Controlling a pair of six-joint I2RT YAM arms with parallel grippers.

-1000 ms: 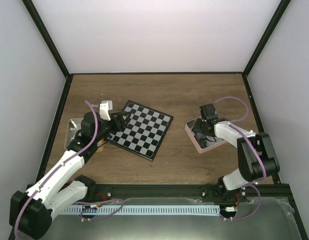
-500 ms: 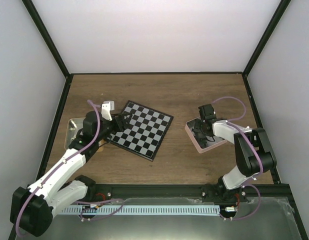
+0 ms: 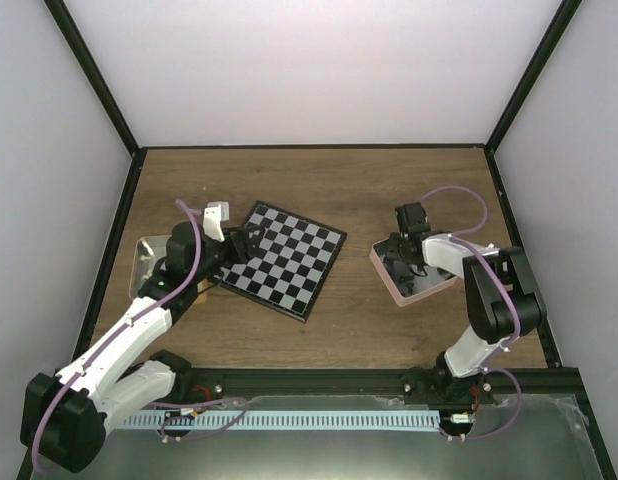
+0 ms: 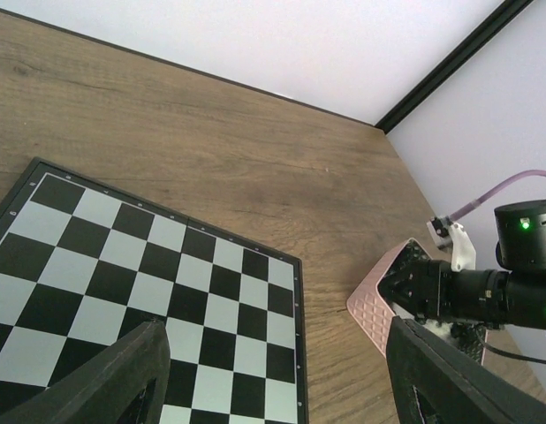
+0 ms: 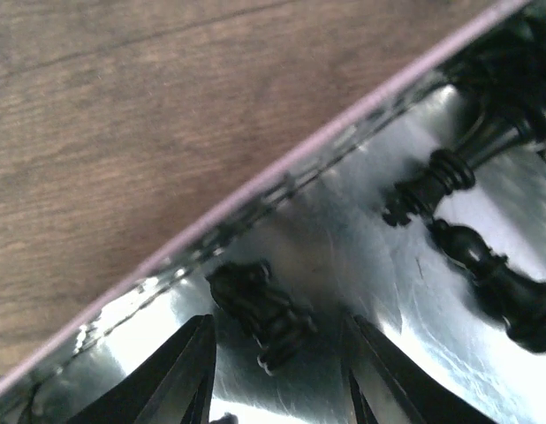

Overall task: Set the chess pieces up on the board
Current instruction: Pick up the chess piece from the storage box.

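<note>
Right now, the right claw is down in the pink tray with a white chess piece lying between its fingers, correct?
Not quite: the chess piece between the fingers of the right gripper is black, not white. The right wrist view shows it lying on the shiny floor of the pink tray, with the fingers apart on either side.

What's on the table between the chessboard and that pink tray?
Nothing, only bare wooden tabletop separates the chessboard from the pink tray. The overhead view shows it best, and the left wrist view shows it too.
</note>
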